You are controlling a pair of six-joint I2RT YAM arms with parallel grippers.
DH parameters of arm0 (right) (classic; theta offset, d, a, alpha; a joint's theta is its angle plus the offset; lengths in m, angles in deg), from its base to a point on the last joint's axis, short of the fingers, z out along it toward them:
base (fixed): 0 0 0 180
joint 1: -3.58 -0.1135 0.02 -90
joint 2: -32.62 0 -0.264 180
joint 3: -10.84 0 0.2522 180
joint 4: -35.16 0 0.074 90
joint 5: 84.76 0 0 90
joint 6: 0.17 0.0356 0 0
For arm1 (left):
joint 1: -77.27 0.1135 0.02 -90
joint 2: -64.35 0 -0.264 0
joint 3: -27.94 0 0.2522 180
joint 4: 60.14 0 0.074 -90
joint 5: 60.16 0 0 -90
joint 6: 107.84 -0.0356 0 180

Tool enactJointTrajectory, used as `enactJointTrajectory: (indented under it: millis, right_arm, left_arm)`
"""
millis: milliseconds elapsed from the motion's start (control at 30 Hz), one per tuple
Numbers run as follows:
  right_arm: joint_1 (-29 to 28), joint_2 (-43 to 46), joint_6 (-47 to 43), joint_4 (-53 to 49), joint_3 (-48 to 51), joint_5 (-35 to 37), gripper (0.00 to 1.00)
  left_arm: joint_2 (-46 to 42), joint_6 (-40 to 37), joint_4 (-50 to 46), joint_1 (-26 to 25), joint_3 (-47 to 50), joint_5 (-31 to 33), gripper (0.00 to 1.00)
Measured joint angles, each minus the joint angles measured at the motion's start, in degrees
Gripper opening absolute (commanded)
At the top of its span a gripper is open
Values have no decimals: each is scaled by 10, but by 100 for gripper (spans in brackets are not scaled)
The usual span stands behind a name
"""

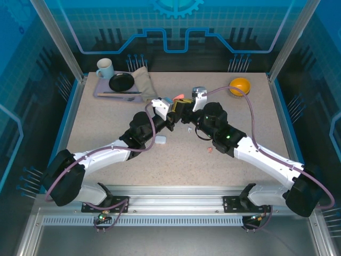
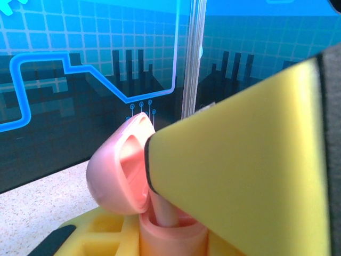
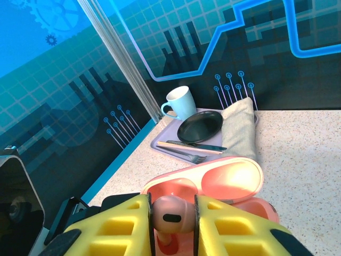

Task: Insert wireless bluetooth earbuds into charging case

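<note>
Your L fingers (image 2: 250,160) are clamped on the open pink case (image 2: 120,170), lid tipped up, at mid-desk, a bit twd the far edge. Your R fingers (image 3: 117,224) pinch a salmon-pink earbud (image 3: 169,216) btwn them, right at the case's open base. Another pink bud (image 1: 209,150) lies on the desk (image 1: 266,122) by your R arm. A pale case (image 1: 161,140) lies beside your L arm.

Glossy plast. case (image 3: 224,181), matt speckled tbl (image 3: 303,154)

Bright even light, soft faint shadows; left wrist foreground blurred, backgrounds sharper
</note>
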Motion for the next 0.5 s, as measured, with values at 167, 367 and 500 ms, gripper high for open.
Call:
enactJointTrajectory:
  millis: [167,367,500]
  right_arm:
    - [-2,1,-6,-5,0,1,29]
    - [-2,2,-6,-22,-7,3,32]
    - [-2,2,-6,-33,-13,3,35]
  left_arm:
    - [0,0,-1,0,0,0,0]
    - [0,0,-2,0,0,0,0]
    - [0,0,-2,0,0,0,0]
